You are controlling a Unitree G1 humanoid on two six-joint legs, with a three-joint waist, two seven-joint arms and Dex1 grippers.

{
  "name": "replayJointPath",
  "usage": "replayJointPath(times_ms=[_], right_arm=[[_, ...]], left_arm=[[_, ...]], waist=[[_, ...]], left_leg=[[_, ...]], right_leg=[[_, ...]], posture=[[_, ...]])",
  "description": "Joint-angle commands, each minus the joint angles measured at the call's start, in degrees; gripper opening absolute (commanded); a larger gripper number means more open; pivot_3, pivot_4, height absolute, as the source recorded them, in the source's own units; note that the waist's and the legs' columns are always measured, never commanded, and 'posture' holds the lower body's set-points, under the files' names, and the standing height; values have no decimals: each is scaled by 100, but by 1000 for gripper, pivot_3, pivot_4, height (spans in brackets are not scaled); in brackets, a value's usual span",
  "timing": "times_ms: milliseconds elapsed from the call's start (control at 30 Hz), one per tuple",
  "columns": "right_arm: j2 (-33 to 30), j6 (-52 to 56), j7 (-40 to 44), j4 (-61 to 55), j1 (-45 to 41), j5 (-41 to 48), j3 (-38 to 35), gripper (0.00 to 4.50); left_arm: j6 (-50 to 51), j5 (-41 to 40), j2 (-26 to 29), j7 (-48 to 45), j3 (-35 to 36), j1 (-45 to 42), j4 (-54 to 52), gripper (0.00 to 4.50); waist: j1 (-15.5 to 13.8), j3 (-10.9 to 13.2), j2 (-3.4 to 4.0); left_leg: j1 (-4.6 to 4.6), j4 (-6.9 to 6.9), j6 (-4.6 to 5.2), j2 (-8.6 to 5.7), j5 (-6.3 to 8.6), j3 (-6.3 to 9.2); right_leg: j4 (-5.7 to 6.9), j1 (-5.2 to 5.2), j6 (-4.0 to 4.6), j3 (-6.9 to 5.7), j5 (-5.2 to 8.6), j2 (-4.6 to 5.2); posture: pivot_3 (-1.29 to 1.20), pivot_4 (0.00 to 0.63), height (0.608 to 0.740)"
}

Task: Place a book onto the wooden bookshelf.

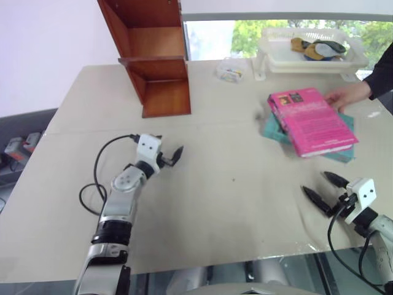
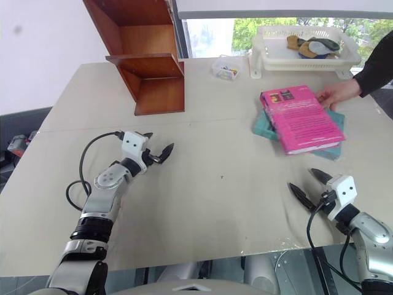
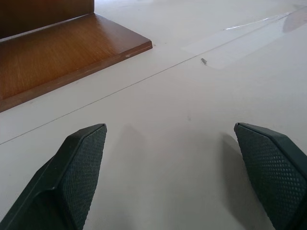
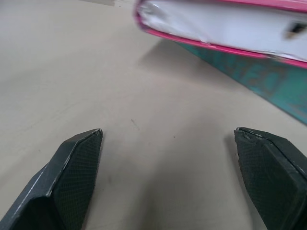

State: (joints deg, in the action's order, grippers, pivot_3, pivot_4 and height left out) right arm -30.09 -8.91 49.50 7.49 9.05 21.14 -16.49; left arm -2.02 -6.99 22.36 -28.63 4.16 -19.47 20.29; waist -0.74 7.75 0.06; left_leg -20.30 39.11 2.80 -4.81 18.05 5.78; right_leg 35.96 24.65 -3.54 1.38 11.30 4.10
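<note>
The pink book (image 1: 313, 120) lies flat at the table's right, on top of a teal book (image 1: 272, 130). A person's hand (image 1: 347, 96) rests on the pink book's far edge. The wooden bookshelf (image 1: 153, 55) stands at the far left-centre of the table, its open compartments empty. My left gripper (image 1: 167, 144) hovers open over bare table in front of the shelf, whose base board (image 3: 57, 57) lies just ahead of it. My right gripper (image 1: 314, 182) is open and empty near the table's front right, aimed at the book's page edge (image 4: 216, 24), a short gap away.
A white plastic basket (image 1: 270, 58) holding a few items stands at the far right, by the window. A small clear box (image 1: 229, 72) sits between it and the shelf. The person's dark sleeve (image 1: 382, 74) reaches in from the right edge.
</note>
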Motion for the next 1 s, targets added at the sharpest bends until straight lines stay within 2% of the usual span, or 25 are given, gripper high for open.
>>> replayJointPath(times_ms=[33,467,1000], right_arm=[[-39,-113,86,-86,228,55,-92,4500],[-179,-328,205,-84,463,293,-393,4500],[-296,-239,185,-108,632,473,-707,4500]], left_arm=[[-187,-151,127,-250,104,168,-219,4473],[-380,-490,426,-786,352,452,-437,4473],[-221,-548,556,-880,391,512,-680,4473]], waist=[[0,0,0],[-3,1,1],[-5,2,3]], left_leg=[[0,0,0,0,0,0],[2,-10,0,0,0,0],[1,-11,0,1,1,0]], right_leg=[[0,0,0,0,0,0],[-6,-1,1,-1,1,1],[-7,0,1,1,1,4]], posture=[[0,150,740],[0,150,740],[0,150,740]])
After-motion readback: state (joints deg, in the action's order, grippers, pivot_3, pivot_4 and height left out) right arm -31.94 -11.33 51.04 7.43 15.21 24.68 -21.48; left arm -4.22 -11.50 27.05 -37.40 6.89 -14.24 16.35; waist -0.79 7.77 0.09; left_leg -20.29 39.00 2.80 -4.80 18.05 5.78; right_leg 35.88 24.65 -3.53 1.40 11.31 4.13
